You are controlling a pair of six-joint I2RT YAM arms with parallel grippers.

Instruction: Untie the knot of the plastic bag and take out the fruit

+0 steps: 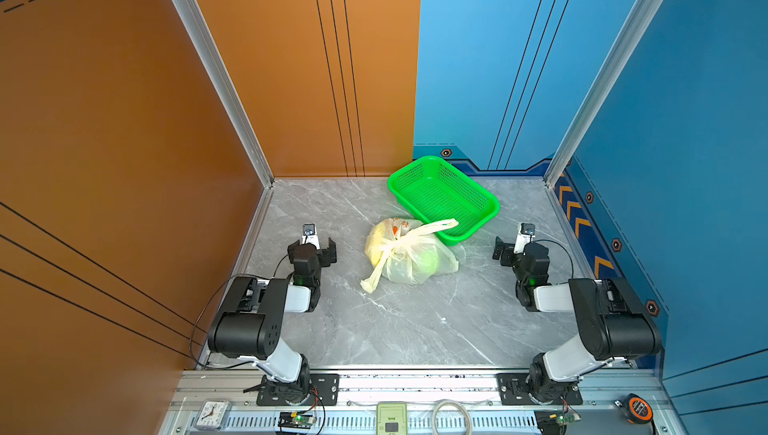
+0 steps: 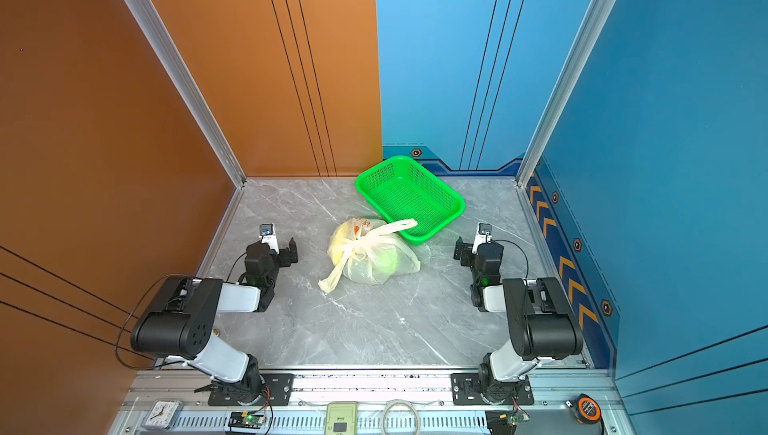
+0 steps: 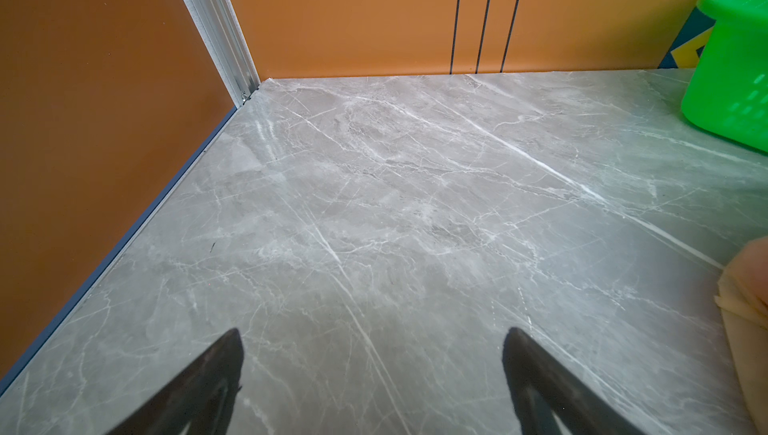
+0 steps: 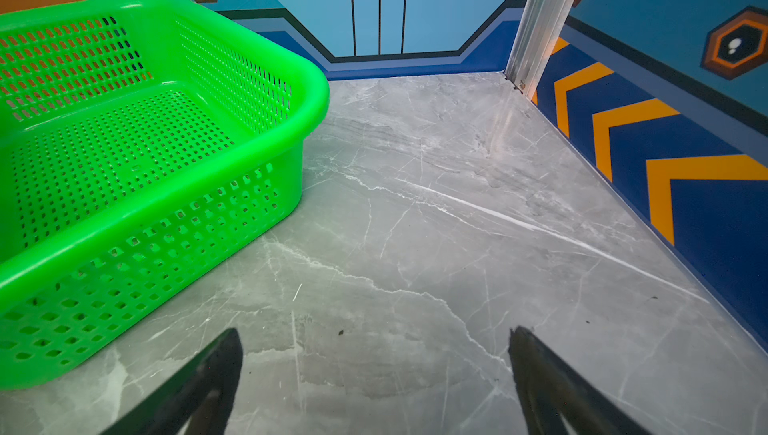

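The plastic bag (image 1: pixel 409 258) (image 2: pixel 372 260) lies on the grey marble table, in the middle, shown in both top views. Its knot (image 1: pixel 397 243) (image 2: pixel 358 243) sits on top. One loose end rests on the basket rim, the other trails toward the front. Through the film show yellow fruit (image 1: pixel 376 241) and a light-green fruit (image 1: pixel 430 262). My left gripper (image 1: pixel 312 246) (image 2: pixel 272 246) (image 3: pixel 374 341) stands open and empty left of the bag. My right gripper (image 1: pixel 519 246) (image 2: pixel 478 246) (image 4: pixel 376 341) is open and empty on the bag's right. The bag's edge (image 3: pixel 748 295) shows in the left wrist view.
An empty green mesh basket (image 1: pixel 494 208) (image 2: pixel 459 208) (image 3: pixel 735 79) (image 4: pixel 316 92) stands just behind the bag, touching it. Orange and blue walls enclose the table on three sides. On the front rail lie a clock (image 1: pixel 212 414), a cable coil (image 1: pixel 451 416) and a tape measure (image 1: pixel 638 409).
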